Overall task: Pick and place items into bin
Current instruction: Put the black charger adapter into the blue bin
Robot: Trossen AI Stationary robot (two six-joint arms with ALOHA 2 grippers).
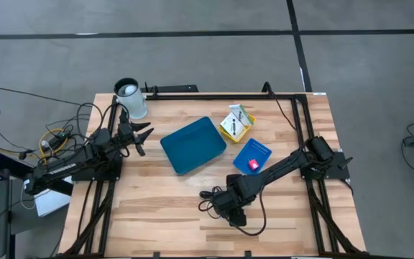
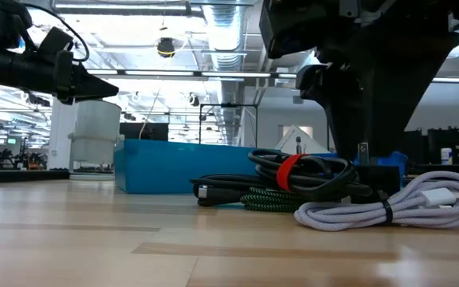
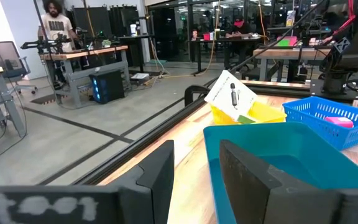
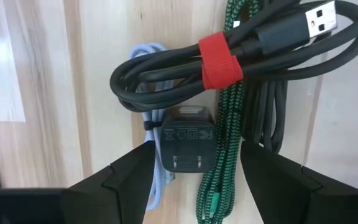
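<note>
Grey concrete floor (image 1: 192, 65) crossed by dark seams is surrounding the wooden table (image 1: 157, 208). Ceiling pipes and strip lights (image 2: 213, 16) are running overhead, while workbenches (image 3: 86, 59), dark glass partitions (image 3: 166, 28) and a person (image 3: 55, 28) are standing beyond.

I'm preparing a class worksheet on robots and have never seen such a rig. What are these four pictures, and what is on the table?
Two dark robot arms work at a wooden table. One picture looks straight down, one looks level across the tabletop, and two come from cameras on the wrists. The right gripper hangs open, holding nothing, its fingers either side of a black plug-in charger among coiled cables: black with a red strap, green braided and pale. The left gripper waits open beside a teal plastic bin. Beyond lie a small blue basket and a yellow tray.
</note>
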